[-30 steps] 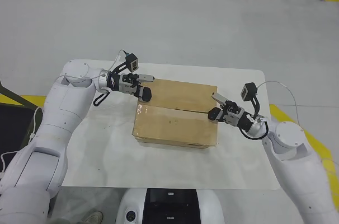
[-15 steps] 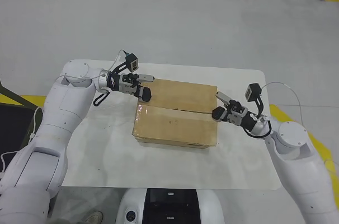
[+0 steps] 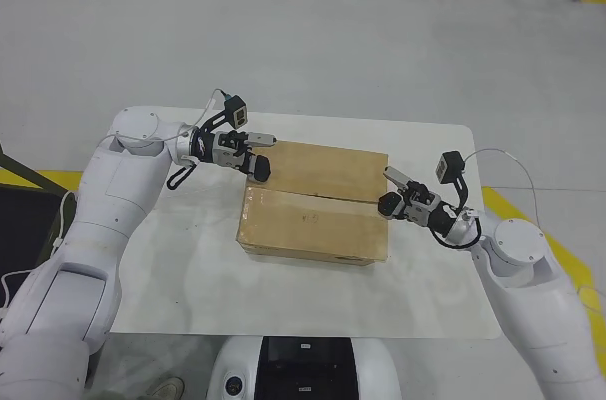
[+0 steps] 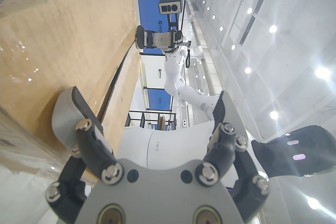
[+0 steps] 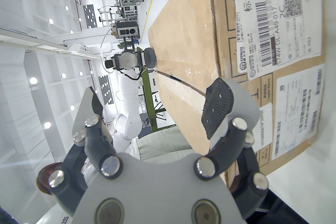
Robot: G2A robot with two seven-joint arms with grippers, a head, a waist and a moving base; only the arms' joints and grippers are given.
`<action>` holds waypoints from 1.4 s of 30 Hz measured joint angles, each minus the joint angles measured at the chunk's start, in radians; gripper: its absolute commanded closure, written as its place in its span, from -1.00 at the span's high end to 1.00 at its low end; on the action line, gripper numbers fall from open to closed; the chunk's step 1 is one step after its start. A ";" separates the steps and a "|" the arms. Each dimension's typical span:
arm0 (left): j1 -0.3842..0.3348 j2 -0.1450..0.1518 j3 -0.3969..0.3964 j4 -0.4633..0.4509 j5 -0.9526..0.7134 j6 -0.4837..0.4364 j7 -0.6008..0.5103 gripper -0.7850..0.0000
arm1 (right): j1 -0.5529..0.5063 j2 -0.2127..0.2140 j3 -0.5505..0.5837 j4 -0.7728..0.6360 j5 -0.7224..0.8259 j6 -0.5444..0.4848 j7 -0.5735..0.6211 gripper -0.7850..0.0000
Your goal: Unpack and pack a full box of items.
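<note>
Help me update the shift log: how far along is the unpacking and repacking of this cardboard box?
Done: nothing visible; the cardboard box sits on the table with its top seam closed. In hand: the left claw and right claw, both open, sit at opposite ends of that seam. Left: opening the flaps, unpacking, repacking.

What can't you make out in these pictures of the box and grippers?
- Contents of the box: all views, closed flaps hide them.
- Whether the left gripper touches the box: left wrist view, the gripper covers the spot.
- Part of the lower label: right wrist view, behind the right gripper.
</note>
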 measured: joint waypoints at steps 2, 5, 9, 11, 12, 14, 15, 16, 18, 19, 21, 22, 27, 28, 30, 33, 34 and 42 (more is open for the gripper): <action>0.000 0.000 0.000 0.000 0.000 0.000 0.000 1.00 | 0.000 0.000 0.000 0.000 0.000 0.000 0.000 1.00; 0.002 0.000 0.000 -0.003 0.000 0.001 0.003 1.00 | 0.000 0.000 0.000 0.000 0.000 0.000 0.000 1.00; 0.024 0.005 -0.015 -0.063 0.003 0.008 0.058 1.00 | 0.000 0.000 0.000 0.000 0.000 0.000 0.000 1.00; 0.031 0.009 -0.029 -0.083 0.001 0.006 0.071 1.00 | 0.000 0.000 0.000 0.000 0.000 0.000 0.000 1.00; 0.037 0.012 -0.039 -0.092 -0.002 0.005 0.078 1.00 | 0.000 0.000 0.000 0.000 0.000 0.000 0.000 1.00; 0.048 0.018 -0.061 -0.101 -0.014 0.000 0.092 1.00 | 0.000 0.000 0.000 0.000 0.000 0.000 0.000 1.00; 0.058 0.023 -0.077 -0.107 -0.021 -0.002 0.099 1.00 | 0.000 0.000 0.000 0.000 0.000 0.000 0.000 1.00; 0.065 0.027 -0.089 -0.112 -0.024 -0.003 0.102 1.00 | 0.000 0.000 0.000 0.000 0.000 0.000 0.000 1.00; 0.084 0.036 -0.116 -0.130 -0.028 -0.003 0.110 1.00 | 0.000 0.000 0.000 0.000 0.000 0.000 0.000 1.00; 0.094 0.040 -0.128 -0.141 -0.030 -0.004 0.113 1.00 | 0.000 0.000 0.000 0.000 0.000 0.000 0.000 1.00; 0.123 0.049 -0.156 -0.170 -0.037 -0.004 0.121 1.00 | 0.000 0.000 0.000 0.000 0.000 0.000 0.000 1.00; 0.138 0.053 -0.168 -0.184 -0.041 -0.004 0.125 1.00 | 0.000 0.000 0.000 0.000 0.000 0.000 0.000 1.00; 0.243 0.078 -0.249 -0.278 -0.054 -0.010 0.177 1.00 | 0.000 0.000 0.000 0.000 0.000 0.000 0.000 1.00; 0.265 0.082 -0.267 -0.297 -0.058 -0.007 0.188 1.00 | 0.000 0.000 0.000 0.000 0.000 0.000 0.000 1.00; 0.318 0.094 -0.309 -0.342 -0.060 0.009 0.209 1.00 | 0.000 0.000 0.000 0.000 0.000 0.000 0.000 1.00; 0.389 0.110 -0.366 -0.408 -0.048 0.045 0.242 1.00 | 0.000 0.000 0.000 0.000 0.000 0.000 0.000 1.00; 0.410 0.114 -0.383 -0.428 -0.048 0.054 0.253 1.00 | 0.000 0.000 0.000 0.000 0.000 0.000 0.000 1.00; 0.586 0.129 -0.510 -0.574 -0.090 0.017 0.422 1.00 | 0.000 0.000 0.000 0.000 0.000 0.000 0.000 1.00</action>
